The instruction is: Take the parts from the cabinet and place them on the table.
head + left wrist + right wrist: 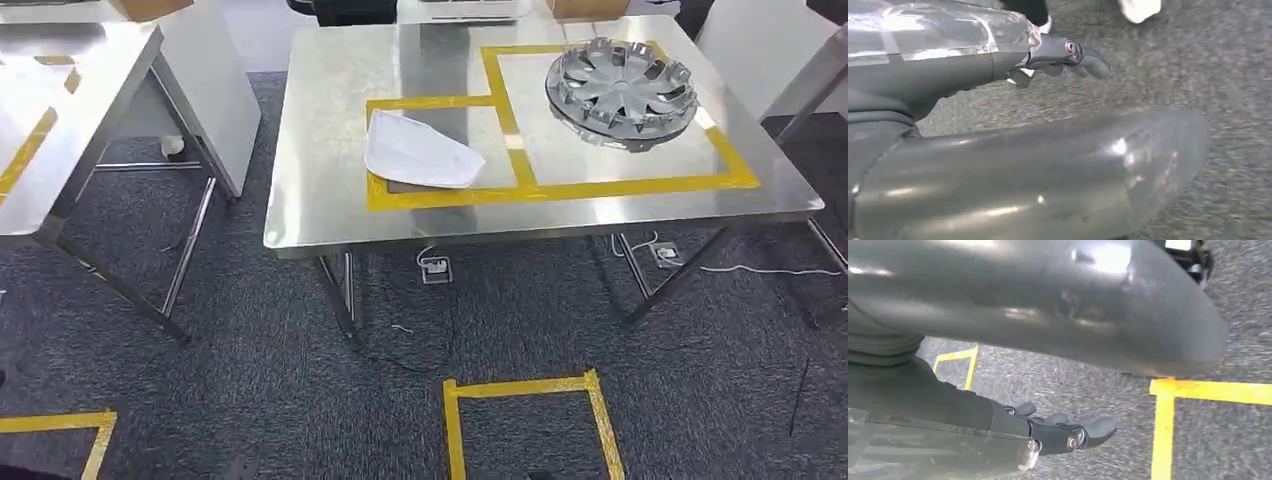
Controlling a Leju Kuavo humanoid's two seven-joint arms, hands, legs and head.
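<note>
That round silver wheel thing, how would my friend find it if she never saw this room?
Find the shiny metal table with yellow tape squares. In the bigger far-right square lies the wheel cover. It is round, grey and spoked; its neighbour, the white part, is smooth.
</note>
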